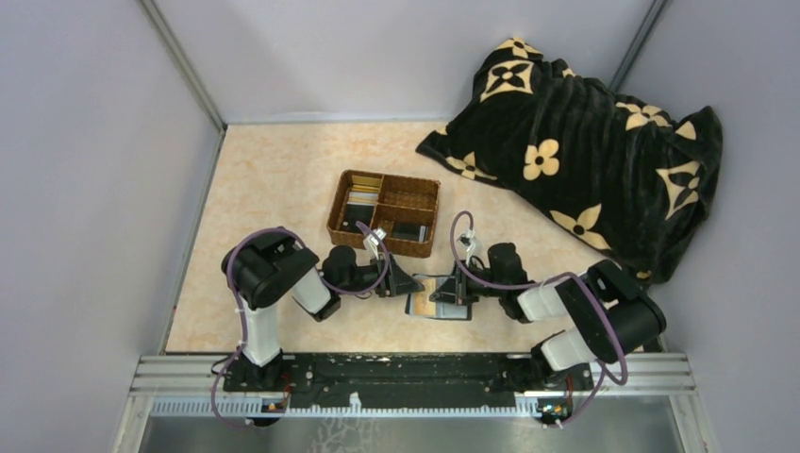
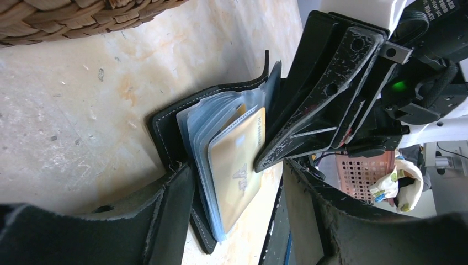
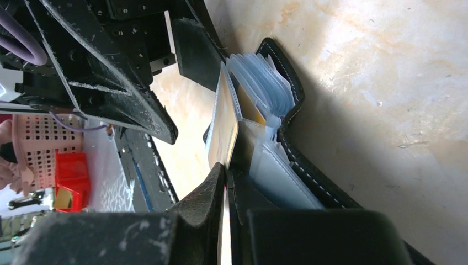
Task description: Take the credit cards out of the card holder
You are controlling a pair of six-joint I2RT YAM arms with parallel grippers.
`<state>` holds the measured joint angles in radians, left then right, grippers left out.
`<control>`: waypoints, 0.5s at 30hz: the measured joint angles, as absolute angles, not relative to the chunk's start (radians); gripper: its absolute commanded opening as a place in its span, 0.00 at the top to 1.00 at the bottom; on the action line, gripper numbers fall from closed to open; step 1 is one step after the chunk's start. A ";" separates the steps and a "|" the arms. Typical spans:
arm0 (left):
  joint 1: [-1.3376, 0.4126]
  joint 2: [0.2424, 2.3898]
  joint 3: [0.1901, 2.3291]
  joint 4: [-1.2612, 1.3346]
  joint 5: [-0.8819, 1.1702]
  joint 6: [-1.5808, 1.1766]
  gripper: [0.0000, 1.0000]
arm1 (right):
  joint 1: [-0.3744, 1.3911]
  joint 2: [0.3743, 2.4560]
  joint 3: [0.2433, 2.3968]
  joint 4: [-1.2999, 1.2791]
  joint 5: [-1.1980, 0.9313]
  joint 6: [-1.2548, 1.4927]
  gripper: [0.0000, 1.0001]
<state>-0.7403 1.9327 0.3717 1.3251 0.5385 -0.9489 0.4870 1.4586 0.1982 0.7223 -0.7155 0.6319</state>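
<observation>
Left tool (image 2: 234,182) wide, right tool (image 3: 225,171) tight

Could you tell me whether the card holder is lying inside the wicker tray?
No, the card holder lies open on the table, outside the wicker tray and apart from it.

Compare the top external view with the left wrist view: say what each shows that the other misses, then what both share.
Only the top view shows the flowered black blanket, the whole wicker tray and the arm bases. Only the left wrist view shows the clear sleeves and the white stitching. Both show the open card holder on the table with the right gripper at its gold card.
</observation>
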 measured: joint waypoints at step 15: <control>-0.742 1.932 0.372 1.320 0.528 -0.949 0.35 | 0.447 1.280 0.196 0.465 -0.662 0.547 0.99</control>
